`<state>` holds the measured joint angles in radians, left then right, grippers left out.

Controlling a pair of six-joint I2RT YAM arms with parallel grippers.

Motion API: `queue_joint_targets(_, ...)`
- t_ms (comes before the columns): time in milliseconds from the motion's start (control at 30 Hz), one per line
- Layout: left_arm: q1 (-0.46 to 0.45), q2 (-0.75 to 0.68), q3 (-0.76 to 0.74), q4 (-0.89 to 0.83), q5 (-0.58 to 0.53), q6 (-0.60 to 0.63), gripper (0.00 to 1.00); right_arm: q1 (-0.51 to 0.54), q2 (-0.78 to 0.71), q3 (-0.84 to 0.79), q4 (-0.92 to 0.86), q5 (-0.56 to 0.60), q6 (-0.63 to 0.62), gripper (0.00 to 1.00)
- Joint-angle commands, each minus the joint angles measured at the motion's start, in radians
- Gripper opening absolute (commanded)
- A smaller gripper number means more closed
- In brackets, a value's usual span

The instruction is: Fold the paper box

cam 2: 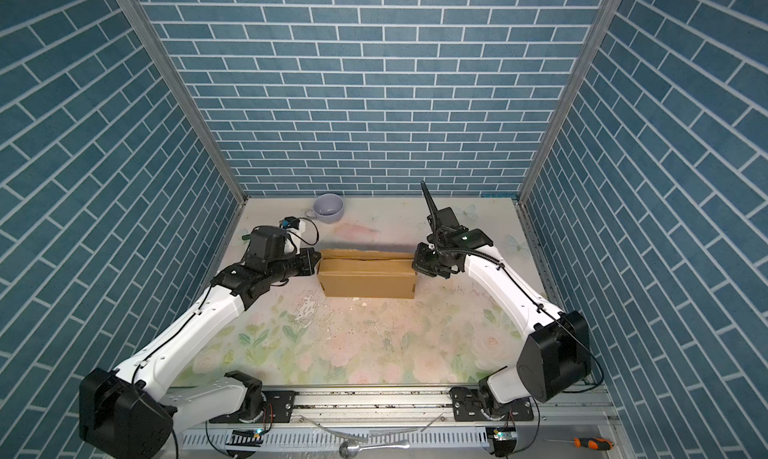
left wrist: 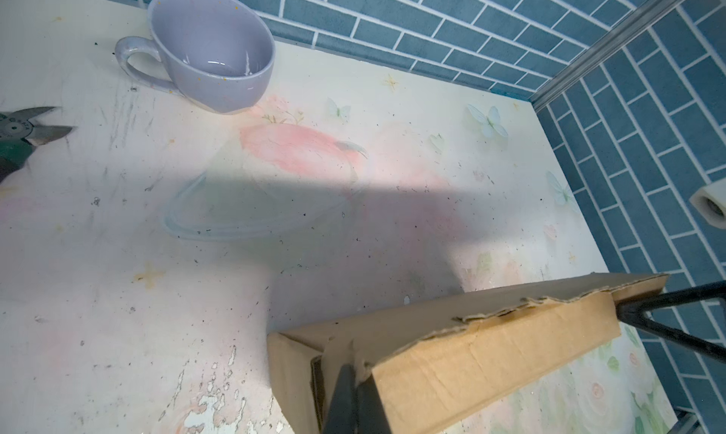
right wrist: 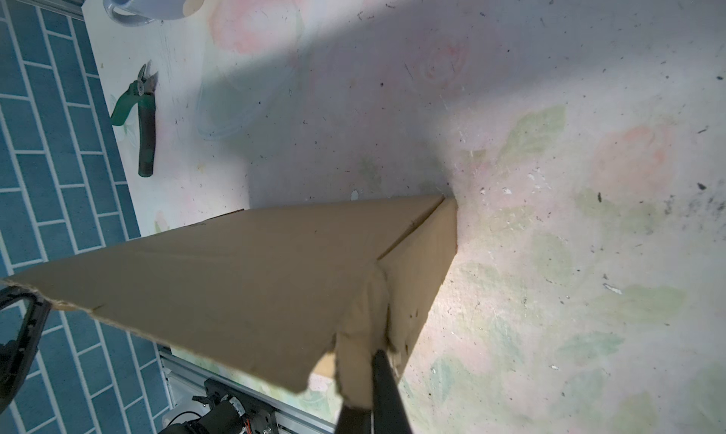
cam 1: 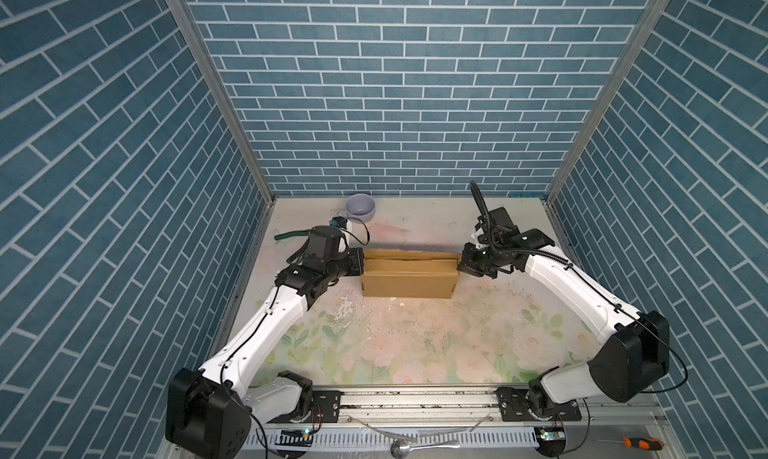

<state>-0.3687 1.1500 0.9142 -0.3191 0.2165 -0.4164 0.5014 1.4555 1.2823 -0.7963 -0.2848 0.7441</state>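
Holding the box by both ends is how I read this step. It sits mid-bench with its long side toward me, well apart from the cup at the far edge and the cutters near the left arm. The left end effector is at the box's left end and the right end effector at its right end. In the left wrist view the fingers are pressed together on the cardboard at the end corner. In the right wrist view the right pair pinches a crumpled end flap. Neither is spread.

The near wall looks up, and a long panel with a ragged edge stands along the far side. So I judge the box largely formed, with that panel or the end tucks left to close. I cannot tell which tabs are seated.

To do this well I'd move both arms as one, at the same height and pace, so the box doesn't rack or twist. I'd let the creases lead the bend rather than force the board mid-panel. The right flap looks soft and rumpled, so I'd pull gently there, since it could tear or slip out. I'd hold the base flat on the bench and avoid shoving the box toward the cup.
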Motion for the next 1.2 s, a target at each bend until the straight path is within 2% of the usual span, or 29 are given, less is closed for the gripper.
queue_joint_targets(0,-0.014,-0.042,-0.066,0.055,-0.008,-0.041,0.0,0.008,-0.001,-0.049,-0.057,0.024,0.061,0.0)
queue_joint_targets(267,-0.013,-0.034,-0.095,0.059,-0.038,-0.079,0.0,0.012,0.003,-0.047,-0.059,0.031,0.066,0.0)
queue_joint_targets(700,-0.013,-0.106,-0.317,0.205,-0.078,-0.082,0.0,0.023,-0.006,-0.052,-0.057,0.035,0.084,0.0)
queue_joint_targets(1033,-0.015,-0.121,-0.349,0.209,-0.085,-0.05,0.0,0.024,0.023,0.056,-0.174,0.038,0.006,0.0)
queue_joint_targets(1167,-0.015,-0.112,-0.349,0.211,-0.08,-0.043,0.0,0.026,0.028,0.052,-0.177,0.042,0.0,0.0)
